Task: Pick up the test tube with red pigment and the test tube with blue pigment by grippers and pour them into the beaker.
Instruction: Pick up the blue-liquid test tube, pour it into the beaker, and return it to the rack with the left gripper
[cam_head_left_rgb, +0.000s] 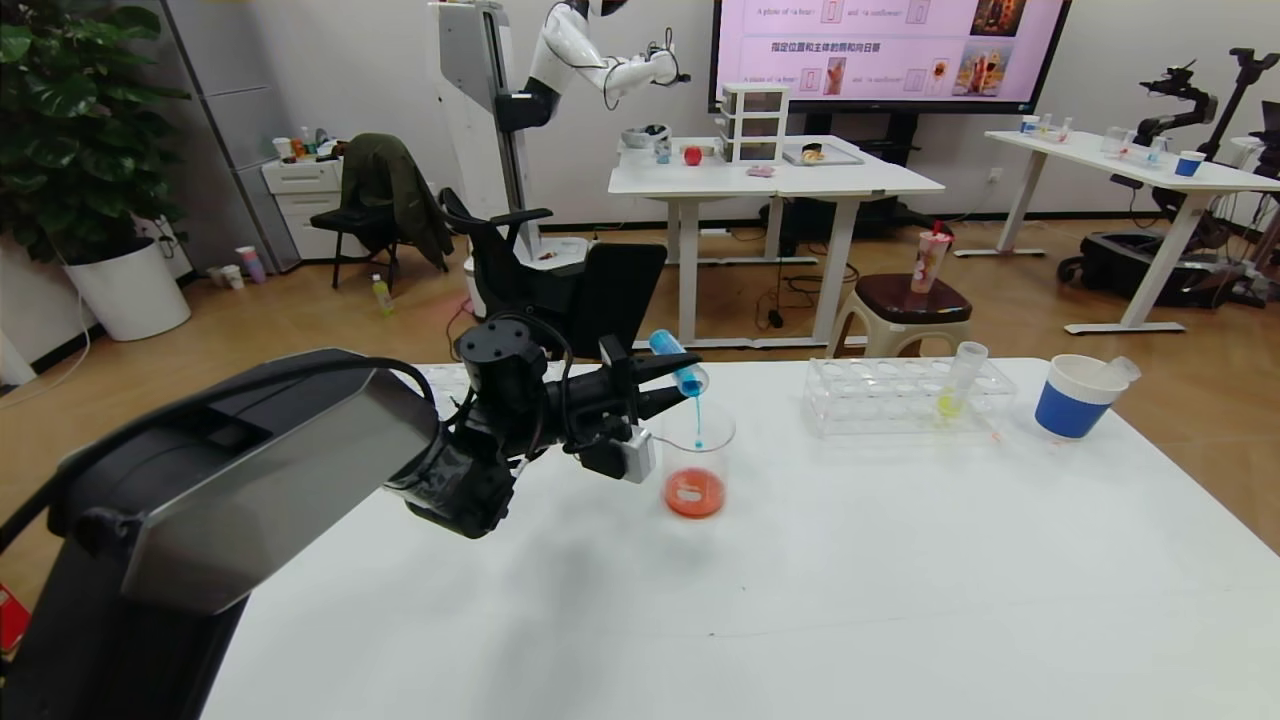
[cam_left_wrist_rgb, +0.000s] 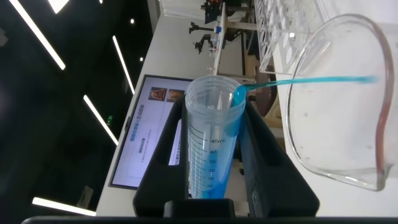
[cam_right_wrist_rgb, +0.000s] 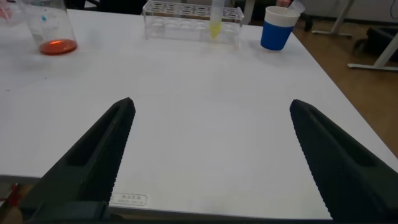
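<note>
My left gripper (cam_head_left_rgb: 672, 383) is shut on the test tube with blue pigment (cam_head_left_rgb: 678, 365), holding it tipped mouth-down over the beaker (cam_head_left_rgb: 697, 460). A thin blue stream (cam_head_left_rgb: 698, 420) runs from the tube's rim into the beaker, which holds orange-red liquid at its bottom. In the left wrist view the tube (cam_left_wrist_rgb: 208, 149) sits between the black fingers (cam_left_wrist_rgb: 277, 168), its stream crossing to the beaker's rim (cam_left_wrist_rgb: 348, 93). My right gripper (cam_right_wrist_rgb: 211, 109) hangs open over bare table near the front, nothing between its fingers. The test tube with red pigment is out of view.
A clear tube rack (cam_head_left_rgb: 880, 400) stands at the back right with a yellow-green tube (cam_head_left_rgb: 955, 390) in it. Right of it is a blue-banded paper cup (cam_head_left_rgb: 1072, 400) holding a clear tube (cam_head_left_rgb: 1122, 368). The white table (cam_head_left_rgb: 800, 600) spreads in front.
</note>
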